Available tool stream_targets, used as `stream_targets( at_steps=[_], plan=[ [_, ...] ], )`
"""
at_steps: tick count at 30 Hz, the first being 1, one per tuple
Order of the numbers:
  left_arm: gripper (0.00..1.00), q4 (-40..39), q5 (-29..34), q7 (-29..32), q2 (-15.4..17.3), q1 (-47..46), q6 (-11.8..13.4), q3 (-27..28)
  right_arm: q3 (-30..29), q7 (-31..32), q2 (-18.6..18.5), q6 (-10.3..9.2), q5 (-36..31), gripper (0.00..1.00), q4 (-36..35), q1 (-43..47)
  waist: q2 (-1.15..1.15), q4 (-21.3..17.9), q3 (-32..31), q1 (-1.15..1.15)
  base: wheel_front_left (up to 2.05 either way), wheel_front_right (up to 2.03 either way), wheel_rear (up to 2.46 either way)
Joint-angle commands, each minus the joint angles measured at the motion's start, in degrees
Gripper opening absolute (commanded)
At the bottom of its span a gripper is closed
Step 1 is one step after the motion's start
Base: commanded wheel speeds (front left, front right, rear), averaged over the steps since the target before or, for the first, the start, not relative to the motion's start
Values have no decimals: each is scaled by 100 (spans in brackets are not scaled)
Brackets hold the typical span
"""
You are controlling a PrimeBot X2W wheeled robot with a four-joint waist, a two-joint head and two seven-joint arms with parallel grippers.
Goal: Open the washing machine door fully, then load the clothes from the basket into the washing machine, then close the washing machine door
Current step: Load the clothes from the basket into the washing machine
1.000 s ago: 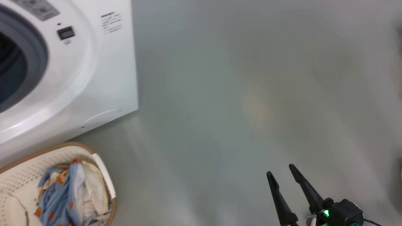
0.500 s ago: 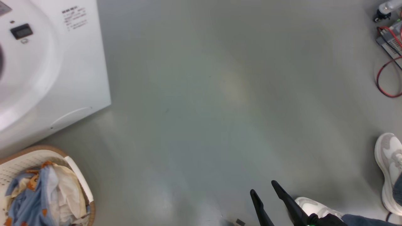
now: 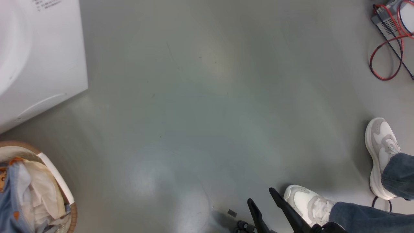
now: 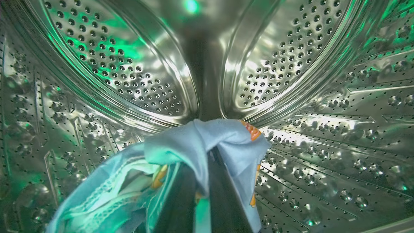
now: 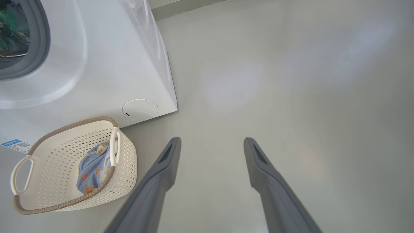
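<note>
camera: head camera swung right; big white washing machine (image 3: 42, 64) at left edge | left hand (image 4: 208, 161) clamps light blue orange-patched cloth (image 4: 190, 142) inside steel perforated drum (image 4: 129, 81); release likely next | right hand (image 5: 212, 145) spread wide, empty

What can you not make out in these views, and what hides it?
Left wrist view: fingertips of the left gripper, wrapped in the light blue cloth.
Head view: most of the basket, cut off by the left edge.
Head view: the washing machine and its printed label, cut by the top edge.
</note>
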Motion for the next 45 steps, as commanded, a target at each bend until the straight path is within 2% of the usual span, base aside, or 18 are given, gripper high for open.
stream_targets(
  at_steps=[1, 8, 9, 11, 12, 19, 26, 31, 36, 45],
  plan=[
    [0, -121, 17, -36, 324, -105, -32, 47, 145, -69, -106, 9, 66, 100, -116, 63, 0, -49, 89, 0, 0, 0, 0],
    [0, -97, 98, -92, 344, -271, -49, -99, 223, -69, -106, 9, 78, 100, -105, -24, 0, -44, 113, 0, 0, 0, 0],
    [10, -84, 129, -63, 350, -285, -50, -142, 226, -69, -106, 9, 76, 100, -104, -26, 0, -45, 106, 0, 0, 0, 0],
    [49, -31, 201, 50, 363, -301, -38, -242, 223, -69, -106, 9, 73, 100, -102, -25, 0, -42, 87, 0, 0, 0, 0],
    [100, 2, 231, 109, 367, -315, -20, -283, 219, -69, -106, 9, 74, 100, -98, -21, 0, -38, 76, 0, 0, 0, 0],
    [100, 212, 357, 423, 275, -362, 6, -543, 116, -69, -106, 9, 104, 100, -1, 5, 0, 76, -41, 0, 0, 0, 0],
    [100, 341, 229, 221, -27, -338, 294, -465, 6, -69, -106, 9, 112, 100, 92, -119, 0, 290, -200, 0, 0, 0, 0],
    [100, 470, 93, -84, -426, -112, 508, -409, -160, -69, -106, 9, 66, 100, 174, -222, 0, 527, -420, 0, 0, 0, 0],
    [100, 604, -51, -300, -849, 113, 536, -409, -288, -69, -106, 9, 31, 100, 263, -309, 0, 763, -668, 0, 0, 0, 0],
    [100, 952, -203, -716, -1383, 434, 539, -445, -498, -69, -106, 9, -21, 100, 438, -405, 0, 1095, -1131, 0, 0, 0, 0]
  ],
)
